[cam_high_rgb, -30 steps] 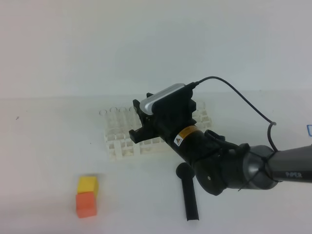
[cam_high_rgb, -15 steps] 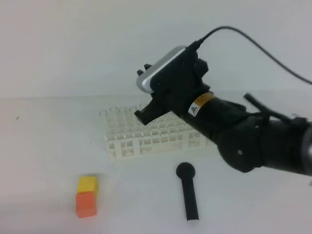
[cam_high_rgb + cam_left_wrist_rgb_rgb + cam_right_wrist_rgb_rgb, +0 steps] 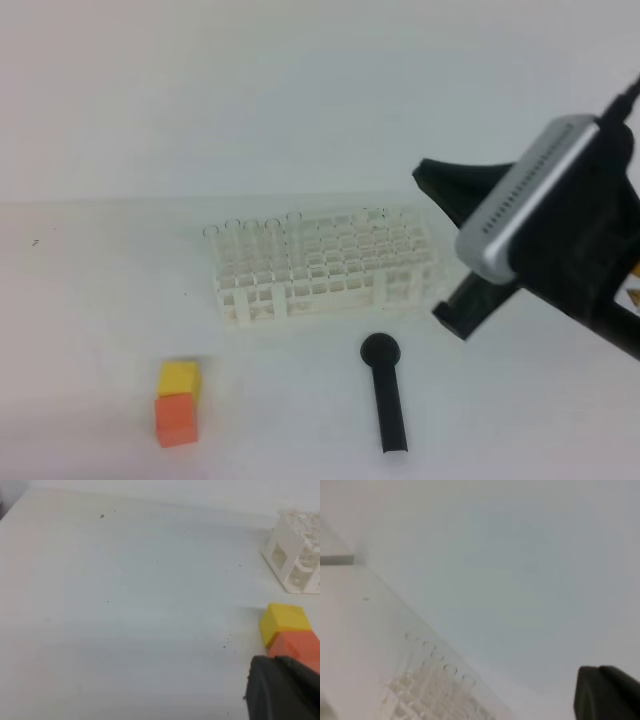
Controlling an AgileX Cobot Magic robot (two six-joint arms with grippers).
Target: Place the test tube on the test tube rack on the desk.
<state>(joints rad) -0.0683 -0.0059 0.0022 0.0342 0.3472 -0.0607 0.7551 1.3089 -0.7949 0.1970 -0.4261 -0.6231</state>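
Right gripper (image 3: 440, 180) raised at right, clear of test tube rack (image 3: 325, 265), jaws open, empty. Left gripper (image 3: 285, 687) closed, empty. Test tubes (image 3: 250, 240) upright in rack's left holes on desk (image 3: 100, 300).

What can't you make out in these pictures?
- Right tool: high view, hidden behind its own camera housing; arm cut off by the right edge.
- Left tool: left wrist view, only a dark corner shows.
- Rack: right wrist view, blurred.
- Tubes: high view, too faint to count.
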